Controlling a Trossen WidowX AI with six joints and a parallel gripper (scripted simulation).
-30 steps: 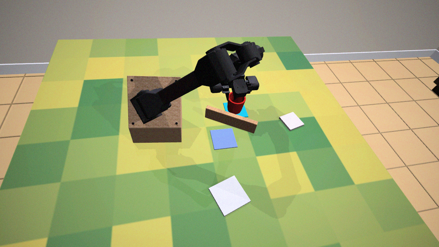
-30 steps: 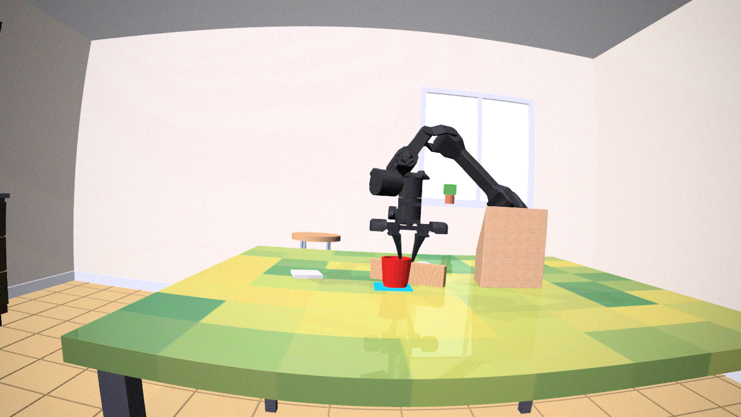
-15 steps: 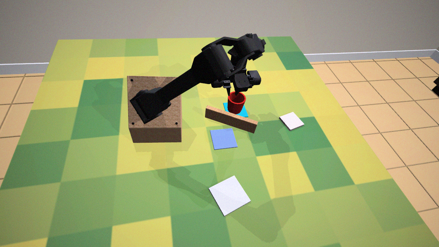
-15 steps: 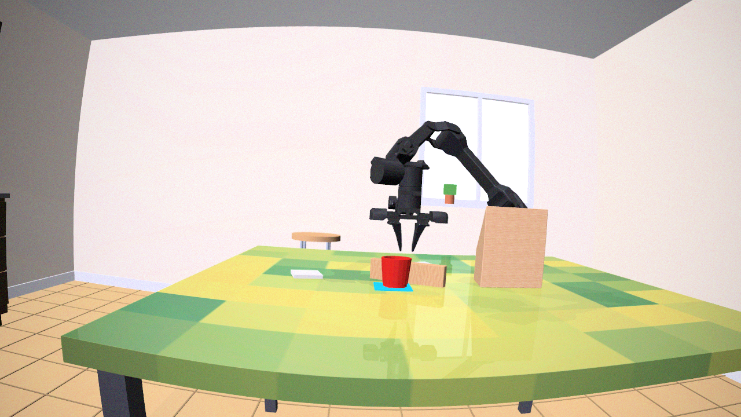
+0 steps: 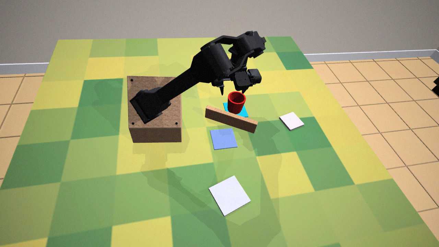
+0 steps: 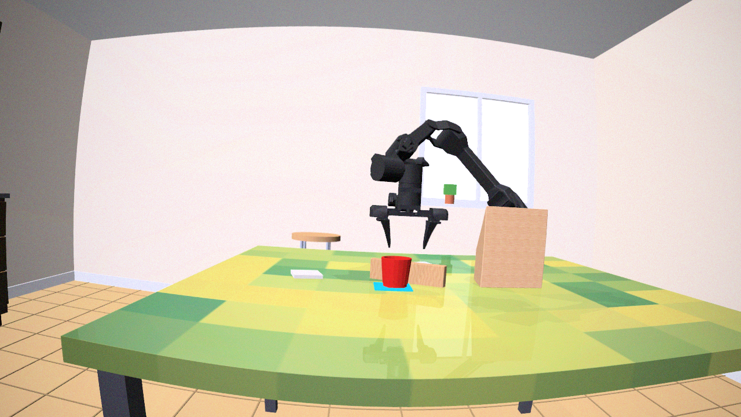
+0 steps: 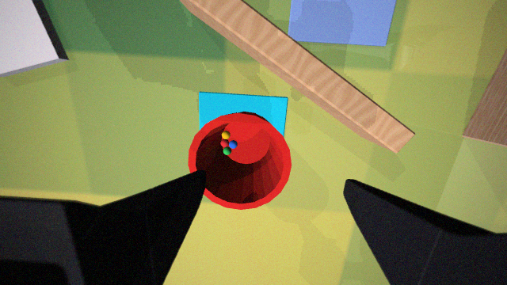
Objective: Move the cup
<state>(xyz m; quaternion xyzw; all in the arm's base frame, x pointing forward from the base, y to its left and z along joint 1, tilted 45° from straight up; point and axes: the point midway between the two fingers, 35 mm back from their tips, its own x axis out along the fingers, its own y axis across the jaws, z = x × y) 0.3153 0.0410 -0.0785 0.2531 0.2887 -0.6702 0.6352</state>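
Nearest on the counter, seen from above, lies a large white sheet, and beyond it a light blue pad with nothing on it. A wooden bar lies slantwise just behind that pad, a small white sheet off to one side. Right behind the bar stands the cup, upright on the cyan pad, covering much of it. The four marbles sit together on its floor, and none shows on the counter. Above the cup hangs the tool, its fingers spread wide apart, holding nothing, the tips clear of the rim. To the left of the cup is the box that carries the arm. The cup is set down, released and unspilled, so if the cyan pad is the goal the job looks finished apart from drawing away. If the goal is the light blue pad, the grasp, the carry over the bar and the release all remain. The views do not settle which.
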